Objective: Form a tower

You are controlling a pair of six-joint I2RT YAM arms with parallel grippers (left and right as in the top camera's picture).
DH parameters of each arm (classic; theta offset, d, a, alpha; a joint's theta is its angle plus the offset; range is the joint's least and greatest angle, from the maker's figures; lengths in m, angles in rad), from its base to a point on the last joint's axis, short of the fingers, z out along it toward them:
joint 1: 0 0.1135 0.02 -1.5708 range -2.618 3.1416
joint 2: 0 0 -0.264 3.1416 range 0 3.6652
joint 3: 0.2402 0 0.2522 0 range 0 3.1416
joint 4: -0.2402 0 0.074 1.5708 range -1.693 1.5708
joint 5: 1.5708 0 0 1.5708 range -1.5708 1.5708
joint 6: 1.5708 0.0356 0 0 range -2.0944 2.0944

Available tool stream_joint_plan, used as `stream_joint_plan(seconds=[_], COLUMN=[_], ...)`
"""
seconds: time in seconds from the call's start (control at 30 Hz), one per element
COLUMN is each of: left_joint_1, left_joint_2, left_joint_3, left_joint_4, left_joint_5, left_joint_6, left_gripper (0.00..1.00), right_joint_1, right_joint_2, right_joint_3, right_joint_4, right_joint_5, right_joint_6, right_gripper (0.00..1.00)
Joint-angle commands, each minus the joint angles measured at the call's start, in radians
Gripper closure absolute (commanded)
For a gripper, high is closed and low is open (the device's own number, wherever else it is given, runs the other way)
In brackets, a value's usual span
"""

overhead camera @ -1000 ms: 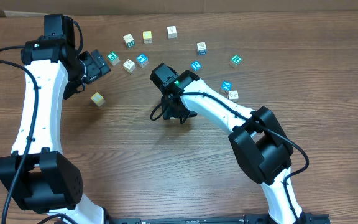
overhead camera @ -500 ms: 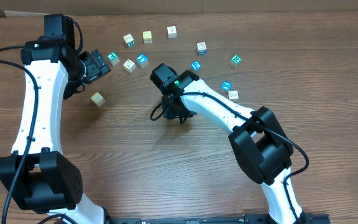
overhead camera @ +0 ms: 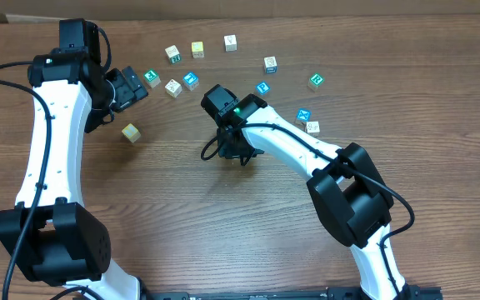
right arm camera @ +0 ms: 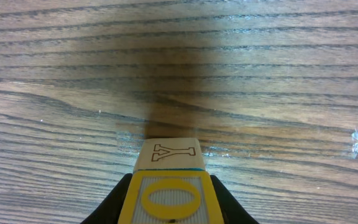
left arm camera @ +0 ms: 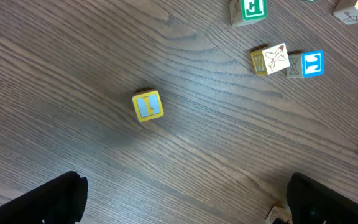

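Observation:
My right gripper (right arm camera: pixel 170 190) is shut on a wooden cube (right arm camera: pixel 169 199). The cube shows a yellow-framed O face toward the camera and a pale Y face (right arm camera: pixel 168 153) beyond it, low over the table. In the overhead view the right gripper (overhead camera: pixel 238 153) covers that cube near the table's middle. My left gripper (overhead camera: pixel 128 87) hangs open over bare wood, its fingers (left arm camera: pixel 45 200) wide apart. A loose yellow-framed cube (left arm camera: pixel 148 105) lies ahead of the left gripper, also seen as the cube (overhead camera: pixel 131 132) from overhead. No tower is in view.
Several loose cubes lie along the far side: a green one (overhead camera: pixel 152 77), a pale one (overhead camera: pixel 173 87) touching a blue one (overhead camera: pixel 191 80), a yellow one (overhead camera: pixel 197 49), and more to the right, such as a blue one (overhead camera: pixel 303 115).
Neither arm has visibly moved in the overhead view, and the loose cubes lie where they were.

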Motion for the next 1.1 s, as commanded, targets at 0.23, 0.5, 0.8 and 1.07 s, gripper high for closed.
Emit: stream_joint_plan(seconds=[0.23,0.5,0.8,1.07], left_joint_1=[-0.002,-0.002,-0.002,-0.002], left_joint_2=[0.012,0.012,0.012,0.012], left_joint_3=[0.0,0.0,0.0,0.0], left_joint_4=[-0.002,-0.002,-0.002,-0.002], left_joint_5=[-0.006,-0.006,-0.006,-0.006], left_joint_6=[0.019,0.019,0.019,0.019], left_gripper=[0.0,0.0,0.0,0.0], right_joint_1=[0.004,0.004,0.004,0.004], right_joint_2=[-0.025,-0.025,-0.025,-0.025], right_joint_3=[-0.005,-0.003,-0.002,-0.002], right_joint_4=[-0.025,-0.045,-0.063,-0.061], right_joint_5=[0.006,0.03,0.062,0.062], right_joint_6=[0.098,0.097,0.067,0.062], right_gripper=[0.8,0.79,0.79,0.78])
